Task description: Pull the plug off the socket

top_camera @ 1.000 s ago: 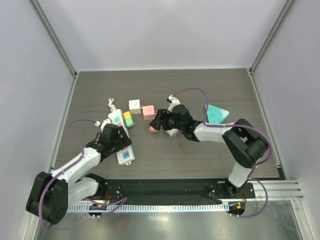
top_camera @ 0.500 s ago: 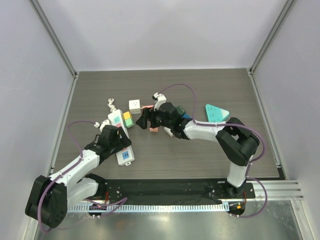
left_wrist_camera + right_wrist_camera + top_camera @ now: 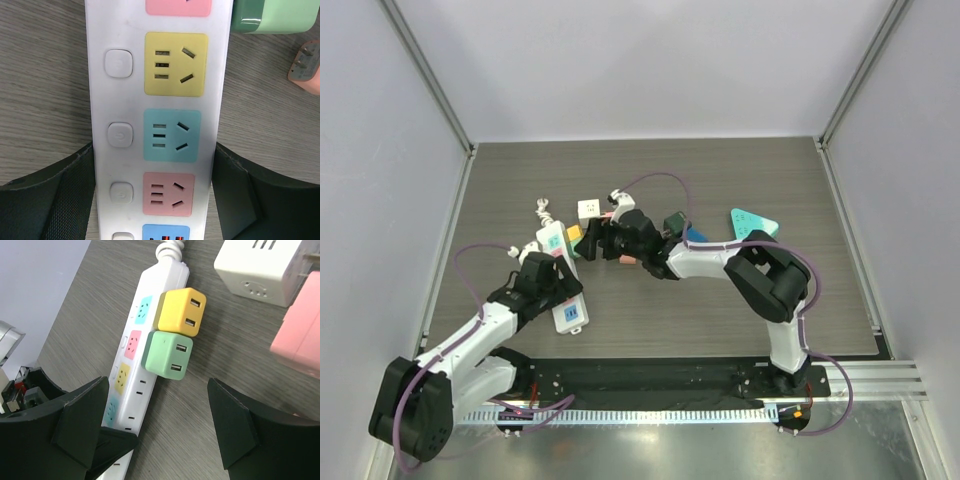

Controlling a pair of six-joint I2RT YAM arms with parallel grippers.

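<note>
Left gripper (image 3: 152, 167) was closed across the power strip (image 3: 160, 100) | right gripper (image 3: 155, 425) was spread wide, empty, near the plugged-in green plug (image 3: 167, 360)

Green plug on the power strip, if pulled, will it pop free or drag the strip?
The green plug looks rigid and boxy, seated snug in the power strip, so it probably releases stiffly, all at once. The strip seems light; the left fingers gripping its sides likely stop it dragging.
</note>
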